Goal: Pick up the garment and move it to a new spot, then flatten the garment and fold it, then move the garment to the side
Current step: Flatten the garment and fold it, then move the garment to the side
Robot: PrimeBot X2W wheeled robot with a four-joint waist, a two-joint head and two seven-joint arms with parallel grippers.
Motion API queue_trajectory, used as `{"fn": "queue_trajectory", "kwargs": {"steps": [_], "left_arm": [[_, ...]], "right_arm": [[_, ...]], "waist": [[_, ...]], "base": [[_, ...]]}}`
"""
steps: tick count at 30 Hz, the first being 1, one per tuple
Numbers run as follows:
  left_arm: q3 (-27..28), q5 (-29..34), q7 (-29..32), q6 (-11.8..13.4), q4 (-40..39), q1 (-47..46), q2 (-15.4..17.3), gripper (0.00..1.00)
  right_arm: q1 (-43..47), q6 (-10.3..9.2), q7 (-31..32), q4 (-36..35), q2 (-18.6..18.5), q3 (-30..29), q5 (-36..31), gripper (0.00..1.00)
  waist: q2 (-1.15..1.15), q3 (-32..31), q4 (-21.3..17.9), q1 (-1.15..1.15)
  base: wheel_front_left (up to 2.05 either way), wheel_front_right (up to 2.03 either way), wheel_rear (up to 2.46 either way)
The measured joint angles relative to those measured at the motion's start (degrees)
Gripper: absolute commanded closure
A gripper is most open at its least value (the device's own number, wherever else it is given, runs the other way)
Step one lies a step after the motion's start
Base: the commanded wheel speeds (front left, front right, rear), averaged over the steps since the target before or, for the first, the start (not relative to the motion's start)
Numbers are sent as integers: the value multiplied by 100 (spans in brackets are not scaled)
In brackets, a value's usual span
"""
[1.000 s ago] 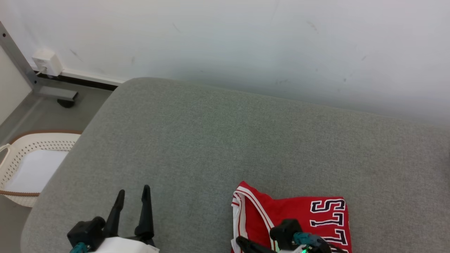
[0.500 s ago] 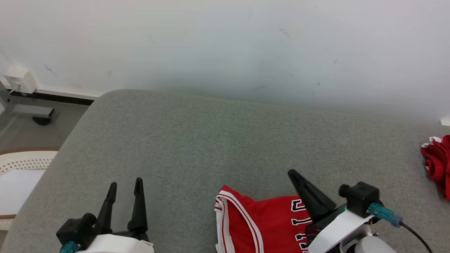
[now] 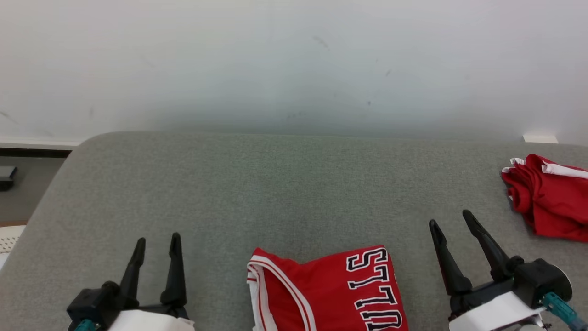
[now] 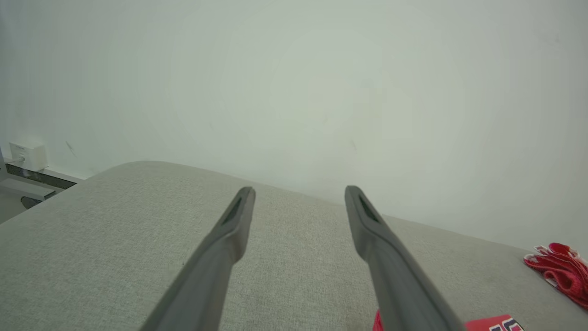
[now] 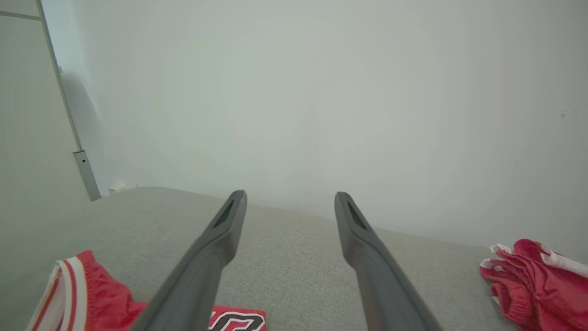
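Findings, head view unless noted:

Left claw – fingers apart, nothing between them, hanging over bare grey cushion. Right claw – fingers likewise apart, empty, also over bare cushion. Both wrist views confirm: open gap, cloth only off to the sides.

Folded jersey – lies flat on the cushion between the two claws, to the right of the left claw and to the left of the right claw, a shade nearer the robot than either set of fingertips. Neither claw touches it. Near edge runs out of frame, so its long axis can't be fixed; lettering runs away from the robot.

Red bundle – crumpled, unfolded, to the right of the right claw and a little beyond its tips; well apart from the left claw. Partly cut by the frame edge, so extent and axis unclear.

Assessment: the jersey looks folded and set down, so that item appears done or nearly so. If the bundle is next – probable, not certain – the deciding relation is that it sits on the right claw's outer side, near it, w/ the jersey between it and the left arm. Right arm is the nearer; reach would go right and slightly fwd. Risk: loose folds may give a partial grab.
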Motion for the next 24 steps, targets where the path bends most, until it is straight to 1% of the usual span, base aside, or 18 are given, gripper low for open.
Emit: {"fn": "queue_trajectory", "kwargs": {"steps": [8,11,16,24], "left_arm": [[-58,250,0,-113,96,10,0,0],[-58,300,0,-142,144,10,1,0],[-77,333,0,-189,216,9,1,0],[-126,358,0,-225,266,-2,0,0]], "right_arm": [[671,0,-62,-30,313,-764,-437,0],[781,0,-63,-65,434,-938,-505,0],[798,0,-67,-79,533,-969,-572,0],[795,0,-68,48,546,-873,-589,0]], "waist": [[0,9,-155,0],[0,16,-175,0],[0,24,-189,0],[0,14,-121,0]], "base": [[0,0,0],[0,0,0],[0,0,0],[0,0,0]]}}
